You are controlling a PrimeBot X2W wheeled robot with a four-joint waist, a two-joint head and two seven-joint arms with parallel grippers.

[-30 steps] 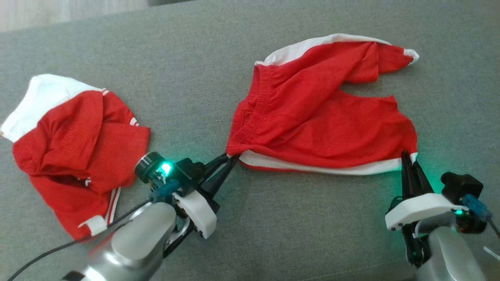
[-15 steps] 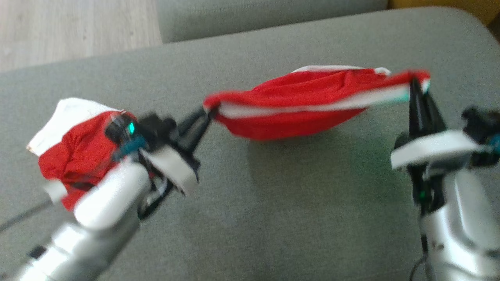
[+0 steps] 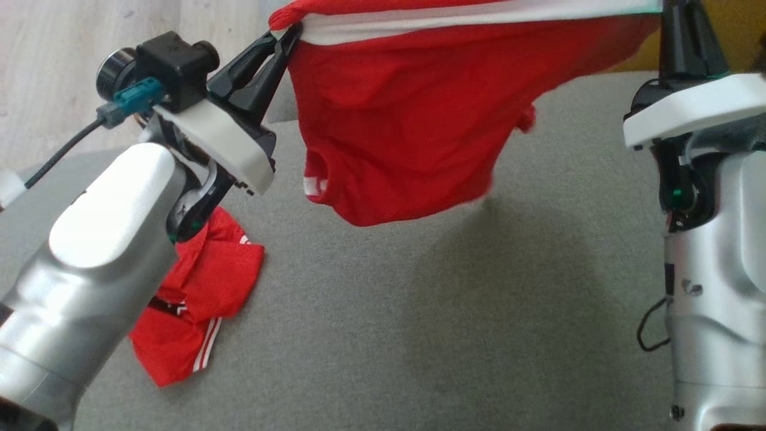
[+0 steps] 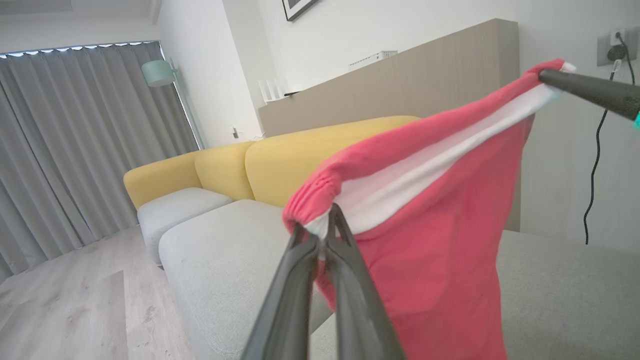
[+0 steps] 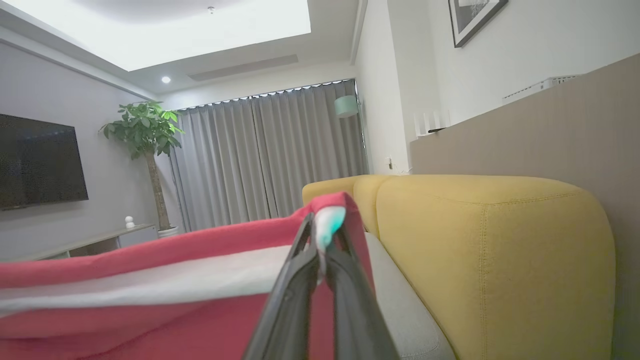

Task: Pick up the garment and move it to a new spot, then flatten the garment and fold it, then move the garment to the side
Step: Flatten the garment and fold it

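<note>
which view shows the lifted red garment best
Head view: the red garment hangs nearly whole. Left wrist view shows the corner in the left end effector; right wrist view, that in the right end effector.

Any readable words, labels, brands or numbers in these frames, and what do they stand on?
No text can be read in these frames.
On the shorts, a white mark at the hem: too blurred to read.
On the second garment: white stripes, no letters.
On the wall picture: too small to tell.
</note>
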